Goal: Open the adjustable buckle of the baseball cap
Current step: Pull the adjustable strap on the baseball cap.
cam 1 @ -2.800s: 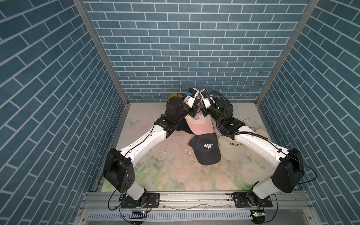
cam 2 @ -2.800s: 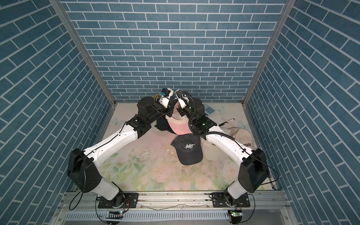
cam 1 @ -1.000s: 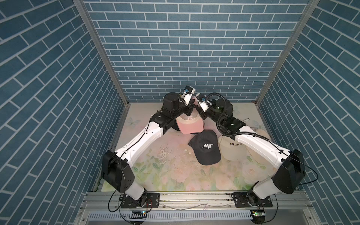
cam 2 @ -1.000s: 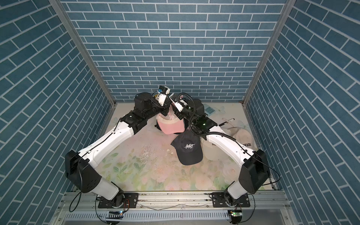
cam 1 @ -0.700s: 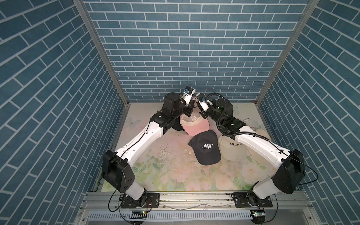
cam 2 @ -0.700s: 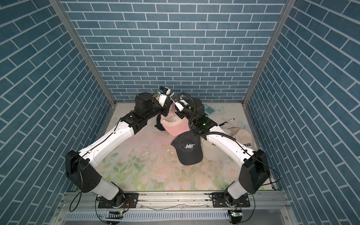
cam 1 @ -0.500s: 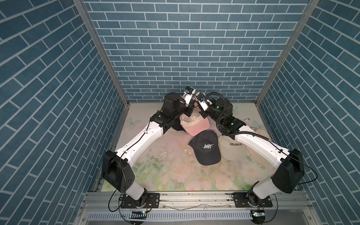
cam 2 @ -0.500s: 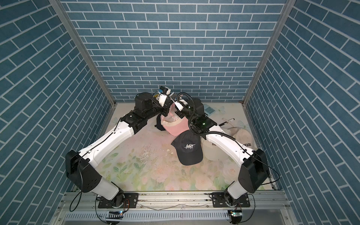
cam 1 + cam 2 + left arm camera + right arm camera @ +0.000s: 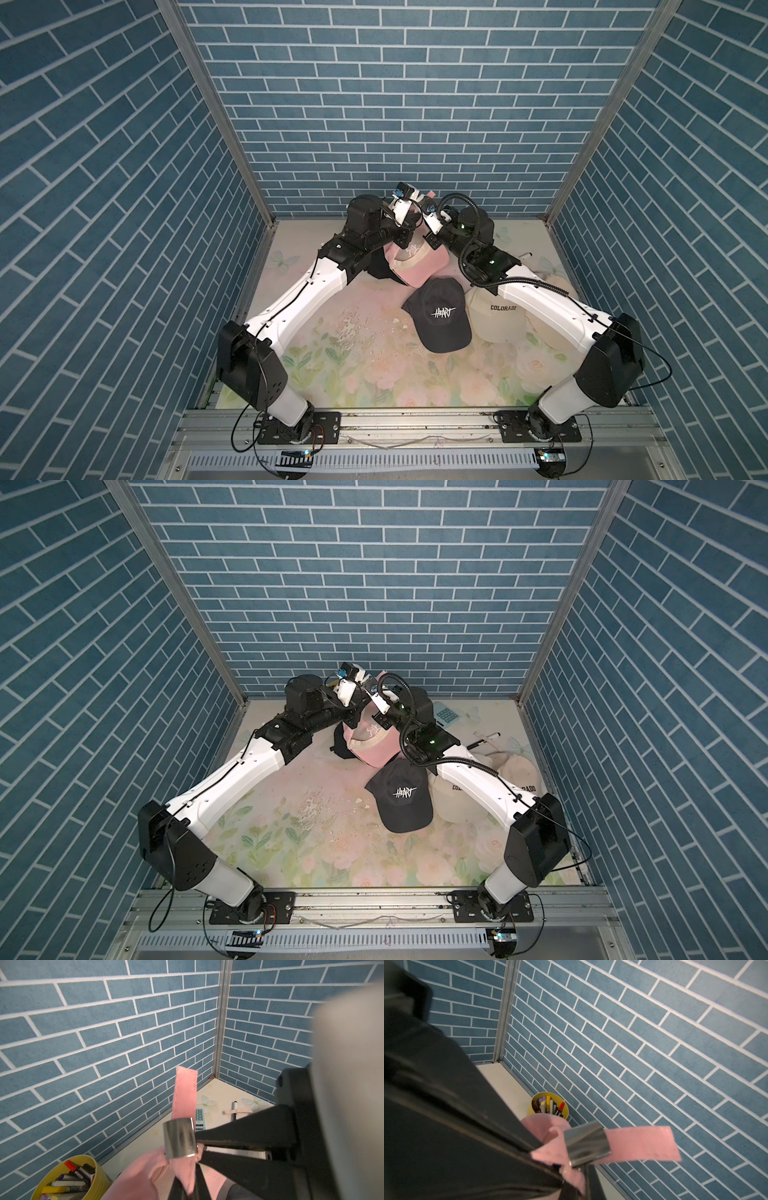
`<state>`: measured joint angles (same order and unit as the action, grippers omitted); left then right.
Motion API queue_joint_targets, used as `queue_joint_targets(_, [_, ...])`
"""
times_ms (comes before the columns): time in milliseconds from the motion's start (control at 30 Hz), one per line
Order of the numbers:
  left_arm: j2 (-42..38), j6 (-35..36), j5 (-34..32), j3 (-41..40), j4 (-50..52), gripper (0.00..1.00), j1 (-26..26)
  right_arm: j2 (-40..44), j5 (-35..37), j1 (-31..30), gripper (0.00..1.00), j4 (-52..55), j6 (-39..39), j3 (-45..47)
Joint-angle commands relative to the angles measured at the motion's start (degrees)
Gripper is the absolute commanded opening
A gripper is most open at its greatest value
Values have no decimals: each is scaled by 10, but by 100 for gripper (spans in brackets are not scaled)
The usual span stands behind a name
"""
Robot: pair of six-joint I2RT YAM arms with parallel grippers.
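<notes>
Buckle [image 9: 179, 1138] first: a small sleeve of polished metal, stiff, and I'd guess slippery under the pads. The strap [image 9: 185, 1088] running through it is thin, soft fabric that will fold rather than push. The pink cap [image 9: 415, 266] looks light and floppy. It is held up between my two tools at the far end of my reach, crown sagging below them. Whether the brim touches the mat [image 9: 365, 374] I cannot tell.

My left gripper [image 9: 187, 1186] is clamped tight on the strap, with the buckle just beyond its fingertips. My right gripper [image 9: 562, 1165] is fully closed too, its tips meeting at the buckle's edge and pinching strap there. I can't tell whether it nips metal as well. I judge fabric close on either side of the metal to be the safe hold, since the shiny face would likely skid.

Brick-patterned walls [image 9: 374, 124] stand close beyond both tools, so there is little room to draw the free tail outward. A yellow cup of markers [image 9: 68, 1178] sits below and beyond the left gripper. A calculator [image 9: 446, 715] and a pen [image 9: 234, 1109] lie on the mat below, off to the right gripper's outer side. Back toward the bases, a black cap [image 9: 440, 320] lies in the open between the arms, and cream caps [image 9: 498, 316] lie under the right forearm.
</notes>
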<state>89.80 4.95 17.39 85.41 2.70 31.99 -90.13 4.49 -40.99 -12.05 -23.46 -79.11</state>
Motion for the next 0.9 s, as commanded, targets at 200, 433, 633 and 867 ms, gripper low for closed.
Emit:
queue_joint_targets(200, [-14, 11, -10, -23, 8, 0, 3, -5, 76, 7, 0, -50, 150, -31])
queue_joint_targets(433, [-35, 15, -27, -59, 9, 0, 3, -4, 75, 27, 0, -48, 213, -34])
queue_joint_targets(633, [-45, 26, -11, -72, 27, 0, 3, -9, 86, 32, 0, -41, 242, -39])
queue_joint_targets(867, [-51, 18, 33, -90, 21, 0, 3, -9, 86, 39, 0, -43, 270, -35])
